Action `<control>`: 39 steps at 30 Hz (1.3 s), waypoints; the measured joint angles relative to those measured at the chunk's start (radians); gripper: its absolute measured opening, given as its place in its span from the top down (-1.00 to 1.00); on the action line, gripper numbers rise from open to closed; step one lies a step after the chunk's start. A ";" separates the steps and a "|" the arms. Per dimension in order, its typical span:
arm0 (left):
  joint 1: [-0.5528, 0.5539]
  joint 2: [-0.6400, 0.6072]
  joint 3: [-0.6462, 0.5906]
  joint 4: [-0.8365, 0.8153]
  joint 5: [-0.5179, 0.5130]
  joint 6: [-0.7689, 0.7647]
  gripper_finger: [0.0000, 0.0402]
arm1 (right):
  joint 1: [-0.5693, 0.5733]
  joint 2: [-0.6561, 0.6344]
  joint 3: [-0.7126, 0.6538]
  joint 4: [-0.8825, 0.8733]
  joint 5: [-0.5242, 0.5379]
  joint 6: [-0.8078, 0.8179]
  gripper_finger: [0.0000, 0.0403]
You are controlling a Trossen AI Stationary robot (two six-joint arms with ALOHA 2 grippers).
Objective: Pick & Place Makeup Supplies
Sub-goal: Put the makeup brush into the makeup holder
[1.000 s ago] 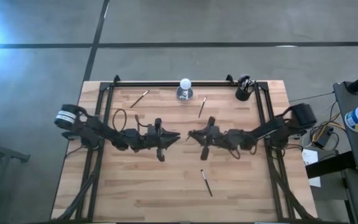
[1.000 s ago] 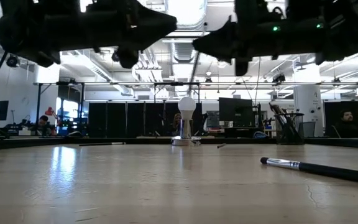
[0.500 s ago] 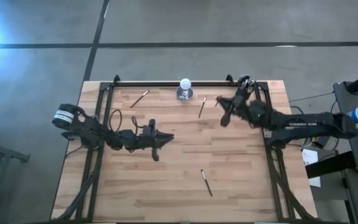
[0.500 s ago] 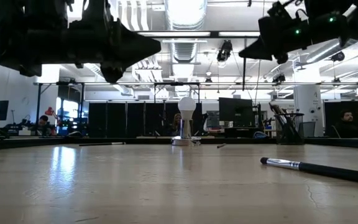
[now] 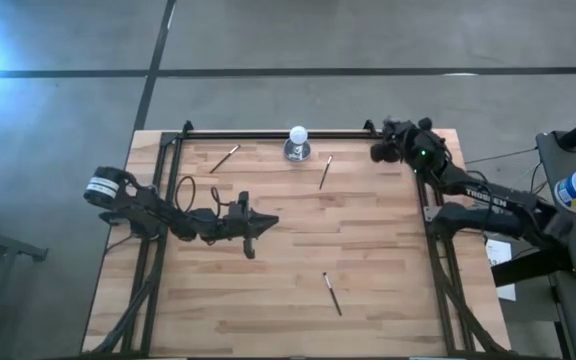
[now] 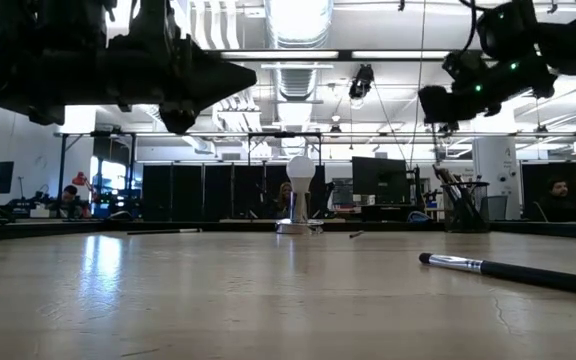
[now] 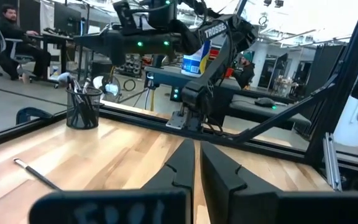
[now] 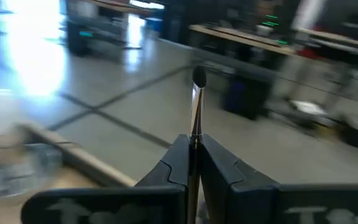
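Observation:
Three slim makeup brushes lie flat on the wooden table: one near the far left (image 5: 225,157), one beside the white ball (image 5: 325,171), and one toward the near edge (image 5: 332,293), which also shows in the low view (image 6: 513,270). My right gripper (image 5: 377,151) hovers high over the far right corner, above the black cup (image 7: 82,107), and is shut on another brush (image 8: 196,106). My left gripper (image 5: 271,221) hangs shut and empty above the table's middle left. My right gripper pinches the brush's slim handle (image 8: 194,134) between its two fingers. The brush runs along the fingers and sticks out past their tips, ending in a dark rounded head (image 8: 199,76). It is lifted clear of the table.
A white ball on a silver base (image 5: 297,143) stands at the far edge's middle. The black cup (image 6: 460,205) holds several sticks. Black frame rails run along the far, left and right edges. People sit in the room behind the table.
My right gripper has swung from the table's middle toward the far right corner and risen, carrying the brush with it and staying shut. My left gripper has drawn back slightly toward the left edge. The brushes on the table have not moved.

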 joint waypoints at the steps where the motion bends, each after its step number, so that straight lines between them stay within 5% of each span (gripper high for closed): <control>1: 0.000 0.000 -0.003 0.000 0.000 0.000 0.91 | -0.023 0.000 -0.002 0.001 0.011 0.001 0.93; 7: 0.000 0.000 -0.008 0.000 -0.002 0.001 0.91 | -0.136 0.028 -0.028 0.046 0.036 0.041 0.93; 24: 0.001 0.000 -0.007 0.000 -0.002 -0.009 0.91 | -0.151 0.307 -0.046 0.195 0.085 0.130 0.92; 39: 0.002 0.000 -0.007 -0.003 -0.002 -0.016 0.91 | -0.150 0.270 -0.005 0.034 0.109 0.209 0.48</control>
